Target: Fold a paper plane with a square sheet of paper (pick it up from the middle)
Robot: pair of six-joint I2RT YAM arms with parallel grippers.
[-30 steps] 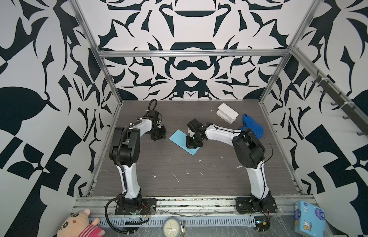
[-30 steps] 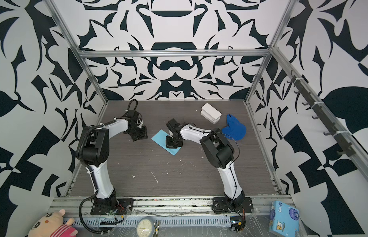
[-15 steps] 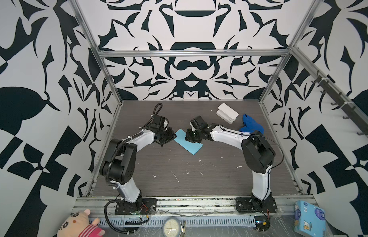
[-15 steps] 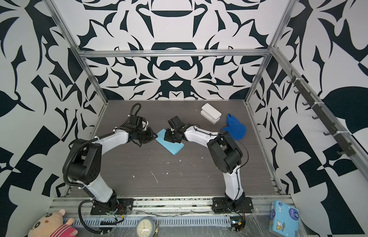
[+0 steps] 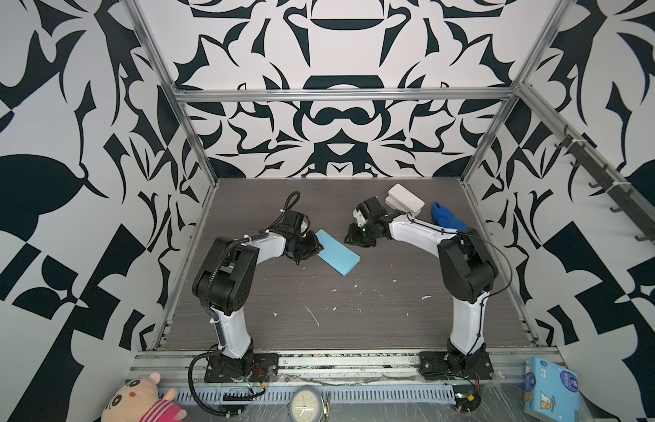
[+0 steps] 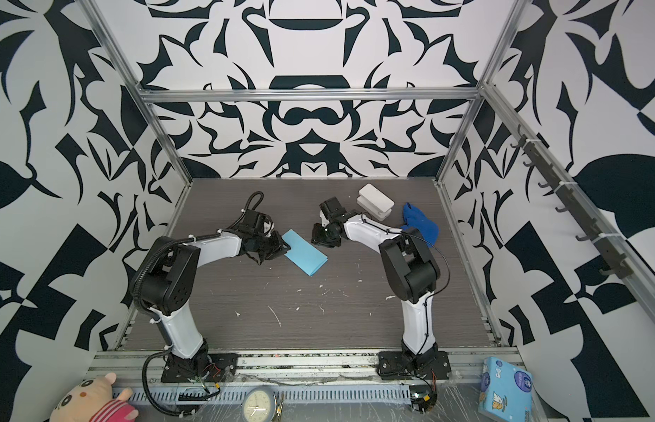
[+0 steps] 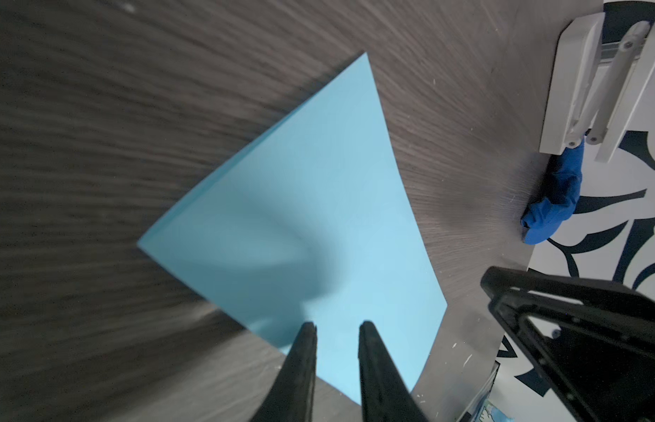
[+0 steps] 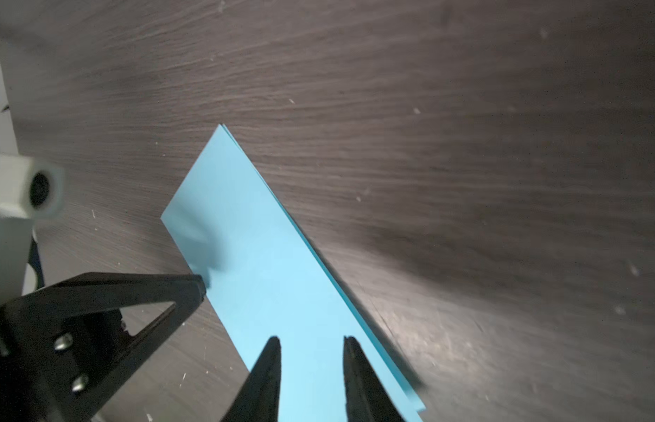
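Observation:
The square sheet of paper (image 5: 337, 253) (image 6: 305, 253) lies on the table, light blue and folded in half into a long rectangle; two layers show along one edge in the right wrist view (image 8: 267, 255). My left gripper (image 5: 316, 247) (image 7: 337, 326) is open by a narrow gap at the sheet's left end, its fingers over the paper with nothing between them. My right gripper (image 5: 356, 239) (image 8: 312, 339) is open just beyond the sheet's right end, nothing in it. No paper plane is in view.
A white box (image 5: 404, 199) and a royal-blue cloth lump (image 5: 446, 219) sit at the back right, close behind my right arm. Small white scraps dot the dark table (image 5: 318, 299). A plush toy, a clock and a printed box lie beyond the front rail.
My right gripper has opened and pulled back to the right, off the sheet. The left arm has swung right to the sheet's left end, and its jaws have parted a little.

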